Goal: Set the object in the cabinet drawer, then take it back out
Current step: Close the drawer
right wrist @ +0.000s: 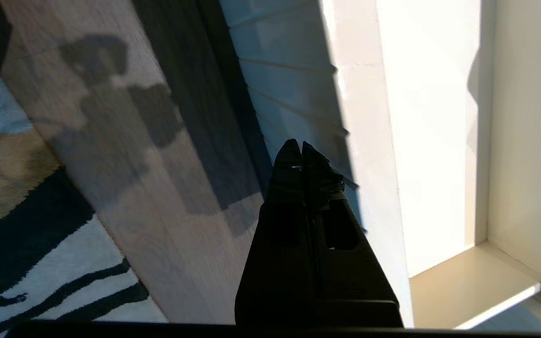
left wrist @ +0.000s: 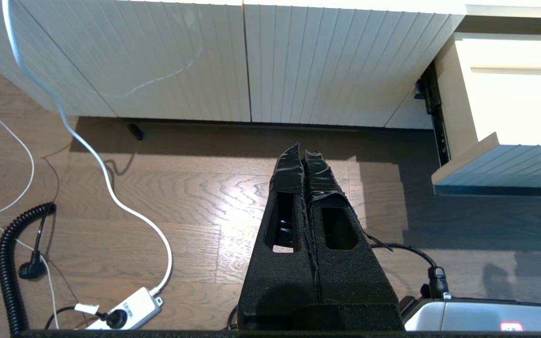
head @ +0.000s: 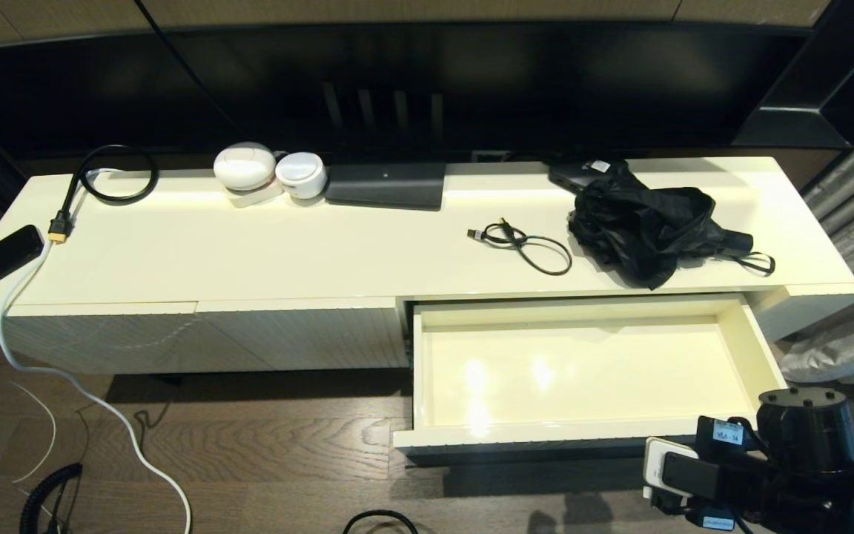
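Drawer (head: pixel 583 371) stands pulled open and bare, at the cabinet's (head: pixel 368 252) right end. Which object I must stow is unclear; a black bag (head: pixel 646 226) and cable (head: pixel 527 245) lie on top behind it. My right gripper (right wrist: pixel 301 155) hangs low by the drawer's front, jaws pressed together, holding nothing; the left gripper (left wrist: pixel 304 152) likewise, over the floor. I should lift clear of the rim, then spread them above the object.

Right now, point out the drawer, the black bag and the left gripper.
drawer (head: pixel 427 371): head view, bare inner left wall.
black bag (head: pixel 646 222): head view, middle of the crumpled fabric.
left gripper (left wrist: pixel 302 151): left wrist view, between the closed fingertips.
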